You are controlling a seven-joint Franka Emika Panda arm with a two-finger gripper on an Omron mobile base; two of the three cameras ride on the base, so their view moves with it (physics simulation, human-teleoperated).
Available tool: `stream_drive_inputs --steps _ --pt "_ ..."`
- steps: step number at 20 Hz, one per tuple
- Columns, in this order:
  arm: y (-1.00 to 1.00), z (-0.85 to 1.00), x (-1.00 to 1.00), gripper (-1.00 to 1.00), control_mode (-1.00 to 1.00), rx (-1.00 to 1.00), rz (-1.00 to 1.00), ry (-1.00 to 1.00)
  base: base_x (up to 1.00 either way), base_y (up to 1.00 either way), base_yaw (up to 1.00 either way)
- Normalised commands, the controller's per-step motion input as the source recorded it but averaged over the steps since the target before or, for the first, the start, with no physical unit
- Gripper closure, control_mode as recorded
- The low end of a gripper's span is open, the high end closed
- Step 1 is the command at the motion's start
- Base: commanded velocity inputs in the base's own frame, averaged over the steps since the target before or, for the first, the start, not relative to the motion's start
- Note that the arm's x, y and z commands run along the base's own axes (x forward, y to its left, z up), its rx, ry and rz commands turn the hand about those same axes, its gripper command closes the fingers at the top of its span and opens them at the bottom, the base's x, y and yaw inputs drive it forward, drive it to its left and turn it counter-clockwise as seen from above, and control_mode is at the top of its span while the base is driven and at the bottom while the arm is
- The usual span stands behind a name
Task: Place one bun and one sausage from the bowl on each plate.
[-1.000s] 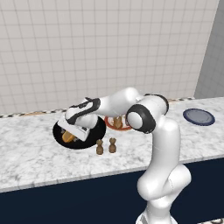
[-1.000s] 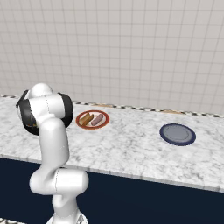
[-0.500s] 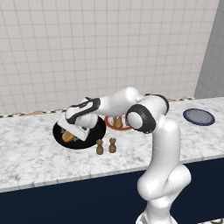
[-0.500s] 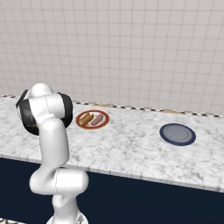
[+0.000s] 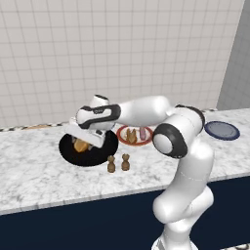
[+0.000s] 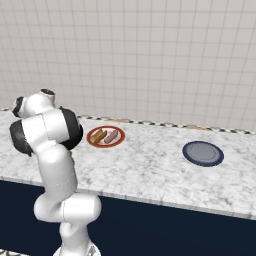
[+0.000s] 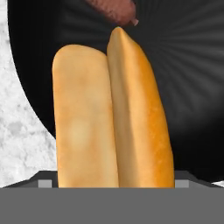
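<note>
Gripper low over the black bowl on the marble worktop, fingers on either side of the bun, closed on it. Bun is held over the bowl, a sausage end just past its far tip. White red-rimmed plate beside the bowl already carries a bun and sausage. Dark blue plate sits well apart. Two small brown shakers stand just in front of the bowl.

— Where is the arm reaching?
— It is stretching out low and to its left, hand tipped downward.
— And the gripper?
— Its jaws are closed on either side of a bun, gripping it.
</note>
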Motion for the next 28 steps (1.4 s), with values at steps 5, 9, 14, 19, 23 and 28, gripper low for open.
stream_drive_inputs --steps 5,9,14,19,23,28 --pt "-0.83 0.33 -0.33 1.00 -1.00 -0.24 0.17 0.00 0.00 0.00 0.00" --pt "-1.00 0.43 -0.10 1.00 -1.00 -0.18 0.18 0.00 0.00 0.00 0.00" --pt "-1.00 0.29 -0.34 1.00 -1.00 -0.17 0.29 -0.04 0.00 0.00 0.00" --pt "-1.00 0.22 -0.55 1.00 -1.00 -0.08 0.28 -0.02 0.00 0.00 0.00" --pt "-0.93 0.00 -0.22 1.00 -1.00 0.01 0.03 0.00 0.00 0.00 0.00" --pt "-0.74 0.02 0.00 1.00 -1.00 0.02 0.00 0.00 0.00 0.00 0.00"
